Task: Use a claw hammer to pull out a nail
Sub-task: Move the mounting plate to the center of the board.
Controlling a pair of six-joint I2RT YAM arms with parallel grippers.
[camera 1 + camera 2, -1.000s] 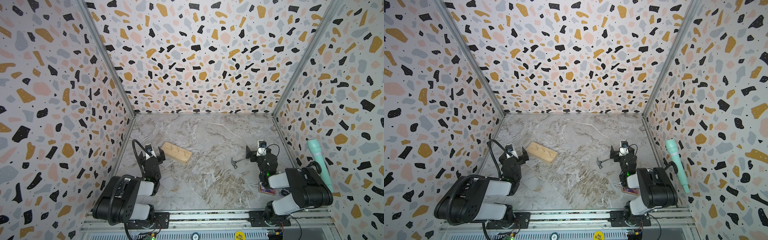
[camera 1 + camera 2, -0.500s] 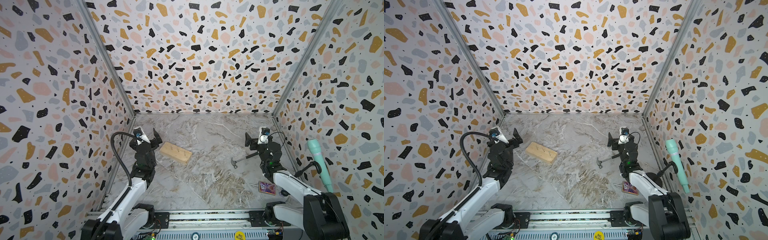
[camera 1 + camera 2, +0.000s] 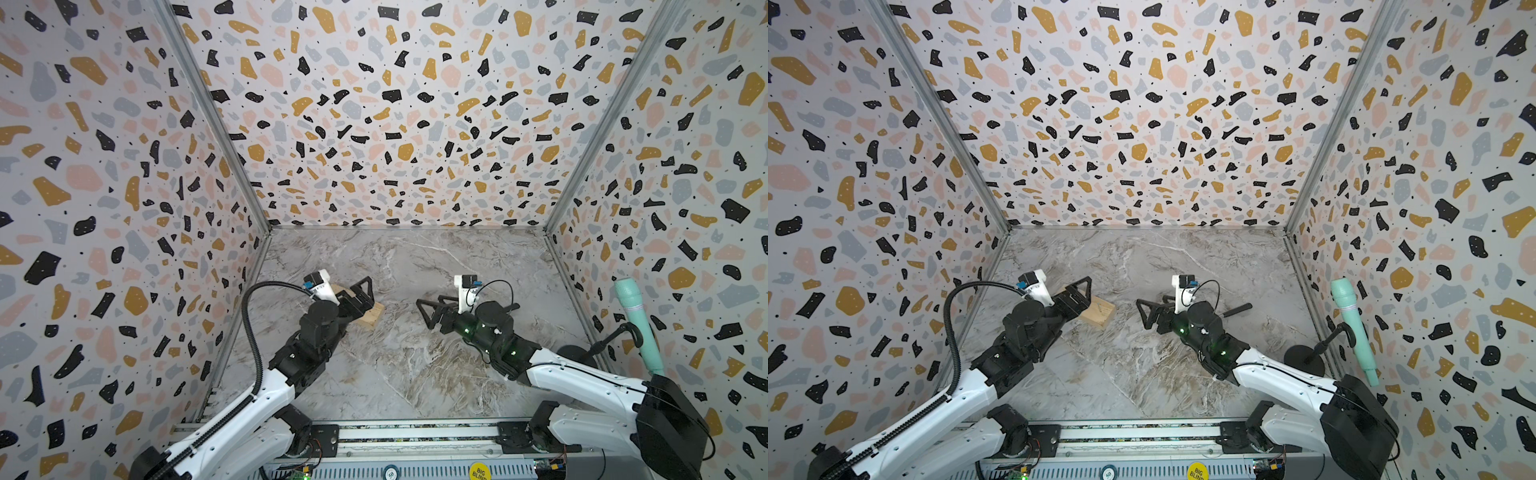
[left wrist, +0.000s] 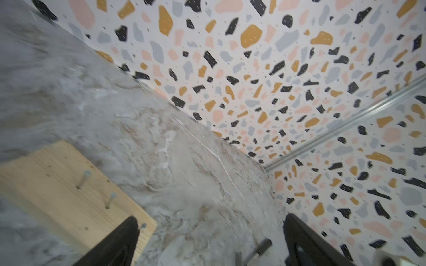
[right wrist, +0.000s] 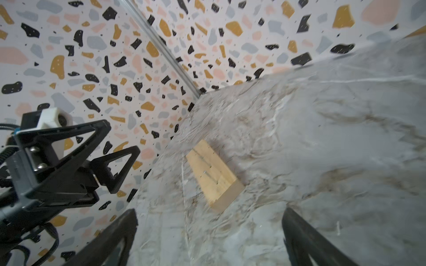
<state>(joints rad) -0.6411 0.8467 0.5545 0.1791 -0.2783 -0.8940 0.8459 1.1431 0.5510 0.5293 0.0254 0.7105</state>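
Observation:
The claw hammer lies on the marble floor behind my right wrist. Only its black handle point(image 3: 1237, 309) point(image 3: 510, 307) shows in both top views; the arm hides the head. The handle end point(image 4: 261, 247) also shows in the left wrist view. A pale wooden block point(image 3: 372, 316) point(image 3: 1102, 312) point(image 5: 214, 175) lies left of centre, with a nail point(image 4: 83, 179) and two more standing in its top face point(image 4: 57, 191). My left gripper point(image 3: 362, 296) point(image 3: 1084, 296) point(image 4: 211, 221) hangs open over the block's right end. My right gripper point(image 3: 429, 304) point(image 3: 1151, 303) point(image 5: 209, 213) is open and empty, pointing left at the block, apart from it.
A long mint-green cylinder point(image 3: 636, 324) point(image 3: 1354, 328) stands on a black stand point(image 3: 1304, 359) against the right wall. Terrazzo walls enclose the marble floor point(image 3: 407, 374) on three sides. A metal rail point(image 3: 415, 432) runs along the front edge.
Both arms have unfolded from the front rail and reached inward. The left gripper moved right over the block; the right gripper swung left past the hammer, now covering its head.

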